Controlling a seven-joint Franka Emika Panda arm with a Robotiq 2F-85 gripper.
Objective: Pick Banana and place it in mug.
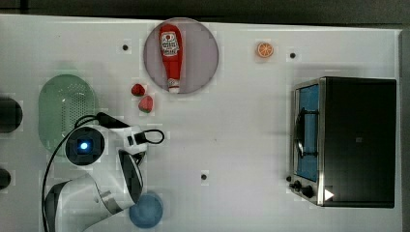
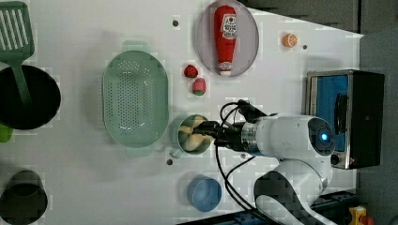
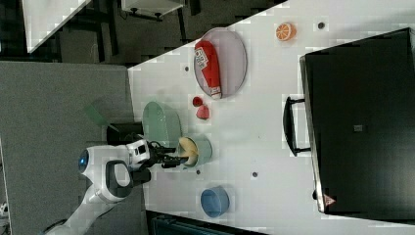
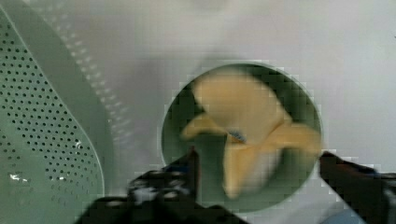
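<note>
Lying inside the mug (image 4: 308, 100), the banana (image 4: 247, 121) is free of the gripper (image 4: 257, 168), whose fingers stand spread apart above it. Colander (image 2: 135, 97) sits just beside the mug on the left view's left.

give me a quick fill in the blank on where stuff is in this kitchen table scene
1. The banana lies inside the pale-green ____.
2. The ketchup bottle lies on a round ____.
3. In the left view, the two strawberries sit between the plate and the green ____.
4. The gripper above the mug has its fingers ____.

Missing words: mug; plate; colander; open
</note>
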